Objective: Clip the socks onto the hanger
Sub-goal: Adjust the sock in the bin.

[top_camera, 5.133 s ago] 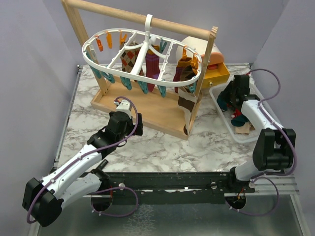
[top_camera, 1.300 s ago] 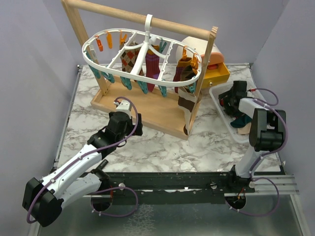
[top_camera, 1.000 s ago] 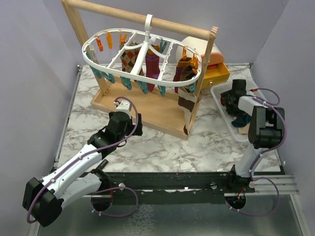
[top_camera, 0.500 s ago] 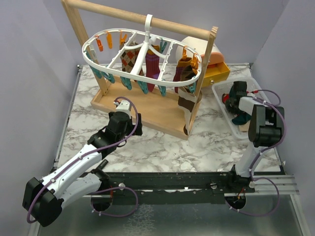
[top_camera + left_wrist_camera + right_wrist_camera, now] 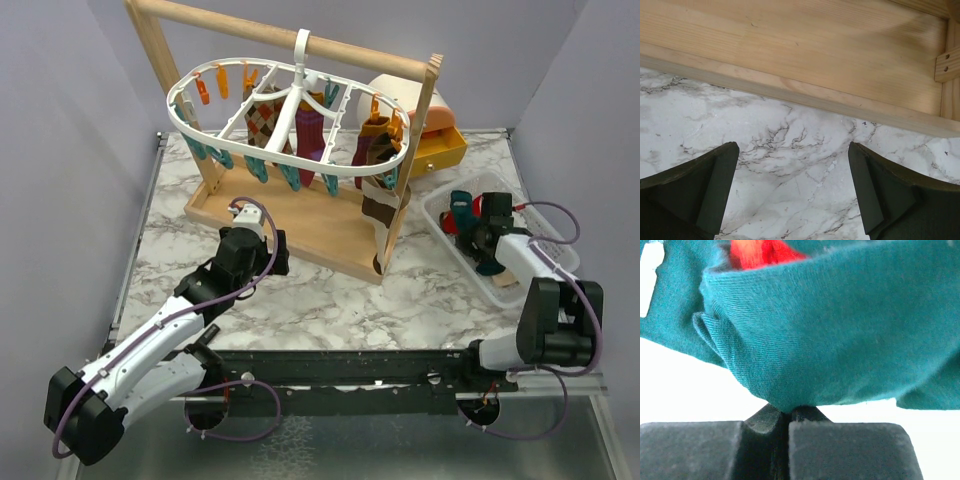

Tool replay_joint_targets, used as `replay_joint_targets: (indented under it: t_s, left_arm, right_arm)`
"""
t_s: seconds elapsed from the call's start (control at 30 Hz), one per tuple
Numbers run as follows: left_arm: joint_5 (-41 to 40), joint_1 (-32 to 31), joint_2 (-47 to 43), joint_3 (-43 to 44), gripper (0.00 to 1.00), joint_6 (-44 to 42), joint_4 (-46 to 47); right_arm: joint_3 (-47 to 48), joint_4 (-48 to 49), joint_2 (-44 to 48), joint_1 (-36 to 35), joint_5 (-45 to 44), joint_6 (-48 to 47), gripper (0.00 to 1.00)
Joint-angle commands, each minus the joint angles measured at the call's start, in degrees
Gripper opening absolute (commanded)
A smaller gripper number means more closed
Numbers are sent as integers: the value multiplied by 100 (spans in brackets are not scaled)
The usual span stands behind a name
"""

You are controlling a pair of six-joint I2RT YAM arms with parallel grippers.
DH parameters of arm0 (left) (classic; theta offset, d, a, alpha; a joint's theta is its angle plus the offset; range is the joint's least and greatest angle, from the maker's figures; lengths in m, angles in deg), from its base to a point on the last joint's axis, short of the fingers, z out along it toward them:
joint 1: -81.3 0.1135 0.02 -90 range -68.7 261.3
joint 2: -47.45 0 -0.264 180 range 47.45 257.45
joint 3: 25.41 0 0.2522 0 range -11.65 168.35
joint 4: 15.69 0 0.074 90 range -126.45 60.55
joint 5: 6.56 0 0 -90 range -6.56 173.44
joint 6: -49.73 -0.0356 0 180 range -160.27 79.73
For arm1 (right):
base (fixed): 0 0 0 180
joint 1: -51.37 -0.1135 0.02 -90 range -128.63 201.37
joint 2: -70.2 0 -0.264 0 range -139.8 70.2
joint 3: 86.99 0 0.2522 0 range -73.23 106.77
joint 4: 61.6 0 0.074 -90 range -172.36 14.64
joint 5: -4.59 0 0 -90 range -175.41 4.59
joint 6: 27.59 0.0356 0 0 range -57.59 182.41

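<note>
Grip check: my right gripper (image 5: 789, 416) is pinched fully together on a fold of the teal sock (image 5: 840, 340). The sock is a fine ribbed knit, soft, bunched where the flat black pads meet. A scrap of red fabric (image 5: 760, 250) shows above the teal. In the top view that gripper sits over the white plastic basket (image 5: 437, 218) at the right side of the table, with the teal sock in it. My left gripper (image 5: 792, 150) is spread wide with nothing between its dark wedge-shaped fingers (image 5: 700, 185). It hangs above the grey-veined marble tabletop (image 5: 805, 210), just beside the smooth pale edge of the wooden rack base (image 5: 815, 50). The hanger (image 5: 190, 125) is a white plastic oval ring with spokes, hooked on the round wooden bar (image 5: 250, 32), with orange and teal clips around its rim. An argyle sock (image 5: 265, 120), a maroon sock (image 5: 310, 135) and a brown sock (image 5: 375, 150) dangle from it.
</note>
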Motion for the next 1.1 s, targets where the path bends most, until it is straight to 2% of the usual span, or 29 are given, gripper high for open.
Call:
replay_joint_targets:
  t_s: [0.0,0.17,0.3,0.5,0.53,0.57,0.67,0.73,0.87,1.07]
  left_arm:
    - [238,-16,-171,23,99,-47,47]
    - [321,-18,-192,11,99,-32,62]
    - [307,-15,-177,7,99,-21,46]
    - [338,-20,-63,12,99,-12,31]
    - [350,-20,-51,17,99,-12,28]
    - [360,-24,-43,11,99,-12,32]
    - [379,-18,-38,11,99,-19,57]
    - [387,-32,-54,3,99,-25,70]
    - [379,-80,-123,1,99,-21,39]
    - [371,-104,-153,-9,99,-9,58]
  right_arm:
    - [-420,-735,726,-9,460,-431,0]
    - [-846,-1196,1770,-14,589,-544,0]
    - [-404,-1802,2100,-183,5,-717,0]
    - [757,-1856,2184,-318,-1033,-1005,0]
    - [973,-1884,2103,-317,-1192,-1065,3]
    - [1140,-1918,2030,-319,-1321,-1128,11]
    - [1396,-1971,1932,-321,-1528,-1192,49]
    - [1432,-1852,1959,-321,-1511,-1262,60]
    - [1524,-1557,1814,-319,-1348,-1409,70]
    - [1946,-901,616,-320,-532,-1707,68]
